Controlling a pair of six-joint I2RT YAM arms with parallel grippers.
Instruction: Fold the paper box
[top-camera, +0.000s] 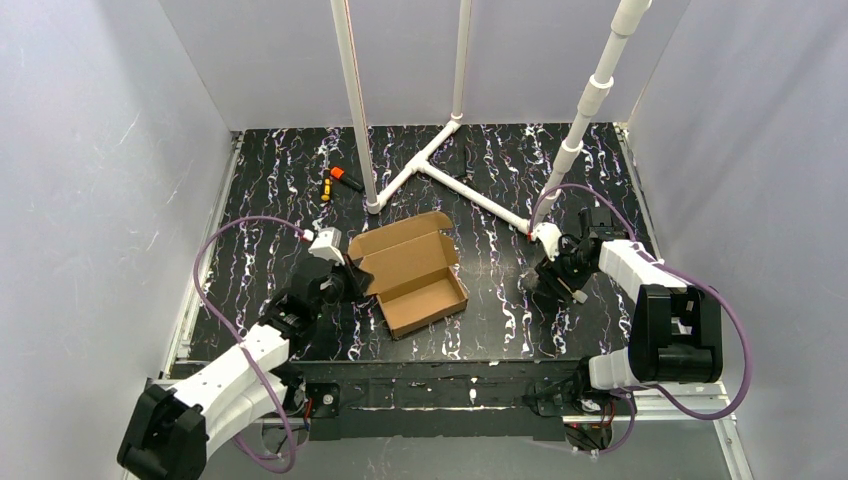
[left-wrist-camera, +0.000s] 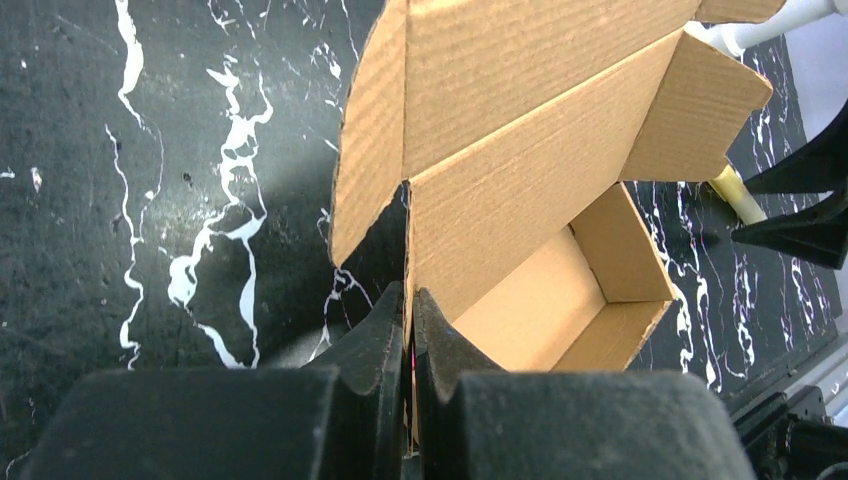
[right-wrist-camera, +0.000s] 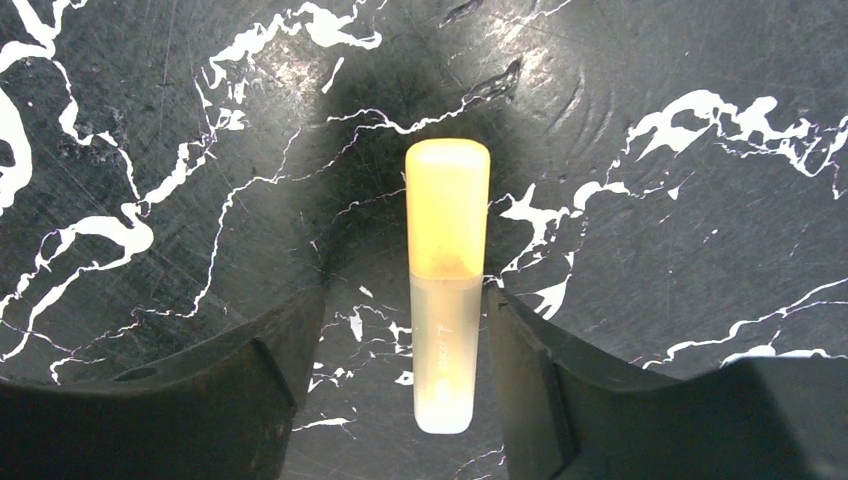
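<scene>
One black, white-veined bench (top-camera: 260, 200) carries everything. White pipe frame (top-camera: 440, 170) stands at the far side, beyond both pincers. Paper box (top-camera: 415, 275), brown corrugated, tray walls up, lid open and leaning back, sits right against left pincer (left-wrist-camera: 408, 300) and well apart from right pincer (right-wrist-camera: 403, 300). Left pincer pressed together on the box wall edge, cardboard sandwiched between the fingers. Right pincer spread, pointing down at the bench, straddling a small tube (right-wrist-camera: 447, 280) with yellow cap and frosted body, lying flat; one finger just beside it, the other apart. Small orange and yellow items (top-camera: 338, 181) lie far beyond left pincer.
</scene>
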